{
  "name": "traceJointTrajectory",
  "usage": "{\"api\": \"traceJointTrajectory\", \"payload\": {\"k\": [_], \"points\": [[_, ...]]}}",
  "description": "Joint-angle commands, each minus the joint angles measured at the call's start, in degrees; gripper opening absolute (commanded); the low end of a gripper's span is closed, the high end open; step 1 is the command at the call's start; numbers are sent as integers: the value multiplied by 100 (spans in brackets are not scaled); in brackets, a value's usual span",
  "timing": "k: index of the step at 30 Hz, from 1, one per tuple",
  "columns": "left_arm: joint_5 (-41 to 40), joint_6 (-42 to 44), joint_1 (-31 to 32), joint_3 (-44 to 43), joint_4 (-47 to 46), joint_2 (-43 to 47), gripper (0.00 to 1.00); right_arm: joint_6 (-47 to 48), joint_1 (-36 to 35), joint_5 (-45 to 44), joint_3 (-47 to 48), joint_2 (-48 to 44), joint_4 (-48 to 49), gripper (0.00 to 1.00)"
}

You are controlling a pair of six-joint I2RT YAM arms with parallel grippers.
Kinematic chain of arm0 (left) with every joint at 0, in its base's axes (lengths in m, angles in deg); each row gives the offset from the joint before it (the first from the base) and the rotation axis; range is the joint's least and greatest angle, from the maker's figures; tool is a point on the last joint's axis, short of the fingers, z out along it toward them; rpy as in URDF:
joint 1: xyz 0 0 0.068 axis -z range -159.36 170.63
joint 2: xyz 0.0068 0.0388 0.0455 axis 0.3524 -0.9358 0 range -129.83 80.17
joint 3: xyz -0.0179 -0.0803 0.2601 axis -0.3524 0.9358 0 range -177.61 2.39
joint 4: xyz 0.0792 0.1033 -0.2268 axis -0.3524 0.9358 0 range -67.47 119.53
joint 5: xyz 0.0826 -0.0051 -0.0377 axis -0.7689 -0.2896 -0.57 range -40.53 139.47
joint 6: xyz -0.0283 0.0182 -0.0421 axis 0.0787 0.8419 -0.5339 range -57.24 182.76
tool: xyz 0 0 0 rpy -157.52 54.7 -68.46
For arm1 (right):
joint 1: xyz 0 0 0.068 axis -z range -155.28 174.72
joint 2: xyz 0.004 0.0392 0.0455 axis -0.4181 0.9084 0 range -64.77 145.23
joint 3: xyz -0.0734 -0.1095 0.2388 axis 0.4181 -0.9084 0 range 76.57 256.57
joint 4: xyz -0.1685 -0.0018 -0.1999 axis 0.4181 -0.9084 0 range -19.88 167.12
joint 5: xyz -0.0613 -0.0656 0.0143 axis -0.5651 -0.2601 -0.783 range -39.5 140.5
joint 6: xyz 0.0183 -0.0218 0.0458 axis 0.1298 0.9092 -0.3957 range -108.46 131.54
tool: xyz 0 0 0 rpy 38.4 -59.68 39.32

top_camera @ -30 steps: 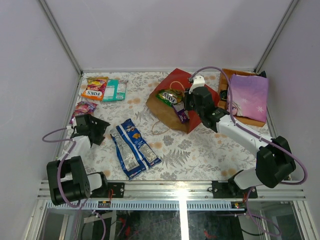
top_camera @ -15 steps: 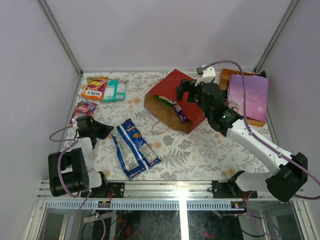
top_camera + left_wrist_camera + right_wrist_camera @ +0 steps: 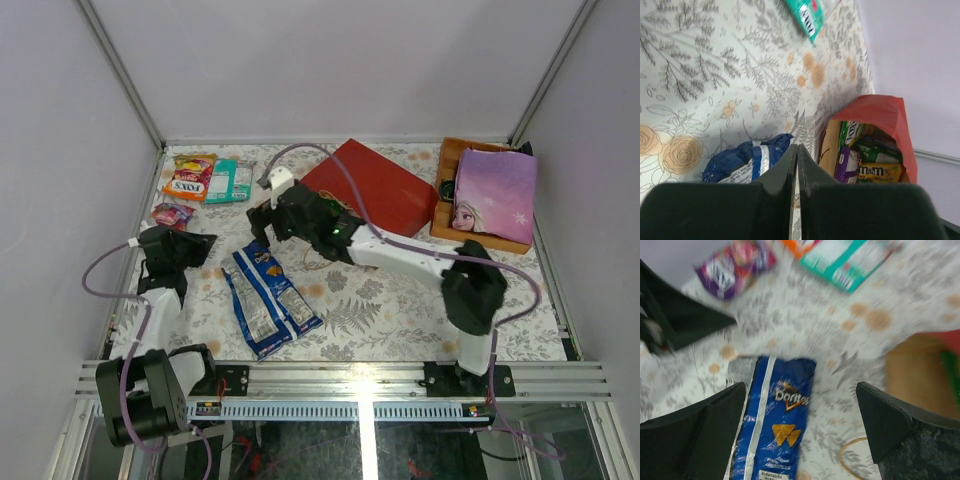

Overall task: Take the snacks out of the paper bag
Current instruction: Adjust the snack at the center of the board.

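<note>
Pale lilac walls (image 3: 330, 60) enclose a desk (image 3: 400, 300) covered by a floral cloth. From above, the paper bag (image 3: 372, 188) is seen lying on its side toward the far middle, red face up, its mouth hidden behind the right arm. An orange FOX'S packet (image 3: 190, 174) and a teal pack (image 3: 231, 180) are laid touching at the far left, with a purple packet (image 3: 171, 213) nearer, and one large blue pack is spread at the near left. The right claw (image 3: 262, 228) is stretched over the far end of the blue pack; the left claw (image 3: 200, 245) is held near the purple packet. A lilac bag (image 3: 496, 192) is kept in a wooden tray (image 3: 449, 160) at the far right.

From the left wrist, the left claw is seen clenched on nothing, fingers pressed together. Beyond it the bag's open mouth is shown, with a green pack (image 3: 853, 132), a purple pack (image 3: 845, 163) and a yellow m&m's pack (image 3: 880, 171) inside.

From the right wrist, the fingers (image 3: 695, 440) are seen spread wide, released, above the blue pack.
</note>
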Motion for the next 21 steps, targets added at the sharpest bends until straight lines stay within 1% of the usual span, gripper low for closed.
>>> {"api": "traceJointTrajectory", "payload": {"k": [1, 3, 5, 9, 14, 16, 19, 21], "points": [[-805, 407, -52, -461, 1058, 461, 2, -374, 13, 1283, 1051, 883, -872, 100], [-876, 563, -73, -512, 1280, 469, 10, -474, 103, 1473, 1600, 1362, -1351, 100], [-775, 658, -92, -472, 1385, 313, 12, -755, 285, 1730, 1862, 1714, -1484, 96], [-201, 705, -102, -116, 1068, -83, 14, -1580, 757, 2321, 1861, 2209, -1200, 87], [24, 733, -99, 286, 712, -222, 18, -1917, 982, 2699, 1981, 2628, -956, 84], [113, 754, -97, 382, 650, -207, 26, -2084, 1026, 2914, 2033, 2774, -829, 82], [222, 851, -96, 509, 620, -168, 43, -2261, 1039, 3168, 2186, 2999, -793, 81], [302, 899, -103, 603, 600, -138, 50, -2373, 1041, 3316, 2230, 3117, -740, 80]]}}
